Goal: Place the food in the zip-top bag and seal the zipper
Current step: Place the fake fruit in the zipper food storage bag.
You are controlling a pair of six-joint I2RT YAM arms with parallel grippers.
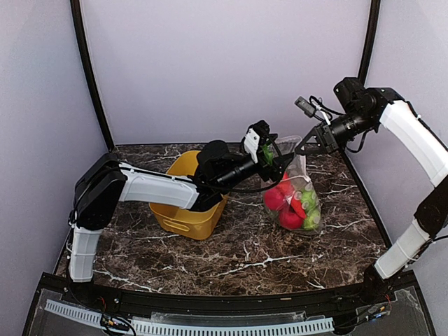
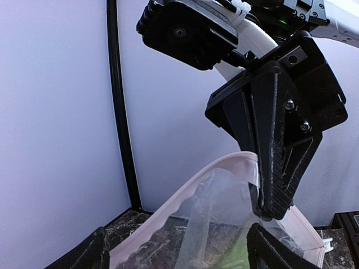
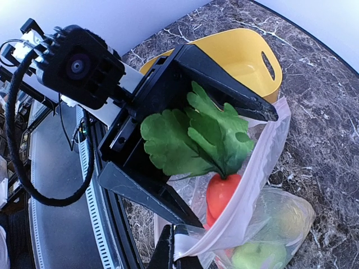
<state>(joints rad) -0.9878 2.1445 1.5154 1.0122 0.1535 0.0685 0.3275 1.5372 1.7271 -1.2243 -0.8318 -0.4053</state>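
Your left pincer [image 3: 235, 168] has its fingers spread wide apart. The carrot [image 3: 220, 193] hangs in the gap between them, with its green leaves [image 3: 190, 134] fanned out across the opening. Its orange body points down into the mouth of the bag [image 3: 255, 179]. From the right wrist view you cannot tell whether either finger touches the leaves.

Your right pincer [image 2: 270, 207] is closed tight on the bag's mouth edge. It pinches the pale zipper [image 2: 185, 196] strip and holds that side up. The strip curves away from the grip, so the mouth gapes unsealed toward the left pincer.

In the overhead view the two pincers come close together just right of the frame's centre. The clear bag hangs below them, with its bottom resting on the dark marble table [image 1: 245, 259]. Through the plastic you can see red pieces [image 1: 274, 199] and green pieces [image 1: 309, 206] heaped in the lower part.

The yellow tub [image 1: 189, 199] sits left of centre, partly under the left arm and beside the bag, with a strip of table showing between them.
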